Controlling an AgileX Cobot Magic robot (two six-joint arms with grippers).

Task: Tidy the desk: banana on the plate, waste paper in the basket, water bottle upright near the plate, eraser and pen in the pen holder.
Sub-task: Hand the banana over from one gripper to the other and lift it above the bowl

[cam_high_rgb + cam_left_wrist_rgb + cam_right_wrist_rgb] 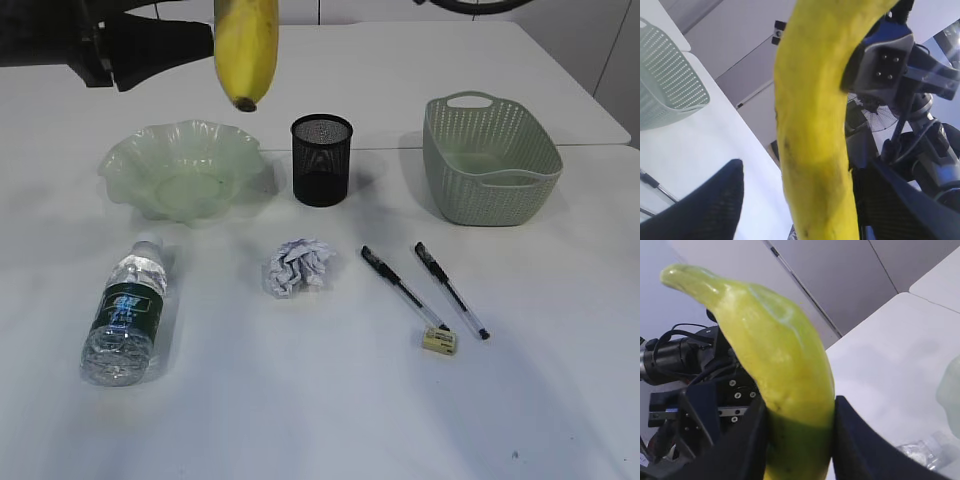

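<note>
Bottle (124,318) label wasn't legible from my feed. Right claw (799,440) was clamped on the banana (246,48), hanging over the tabletop's far edge; left claw (795,200) stood spread around it.

A white table (330,400) fills most of the frame under soft, even light, with a seam running across its upper half, pale grey wall panels (840,275) behind it, and a standing fan (877,117) showing at the right of the left wrist view.
</note>
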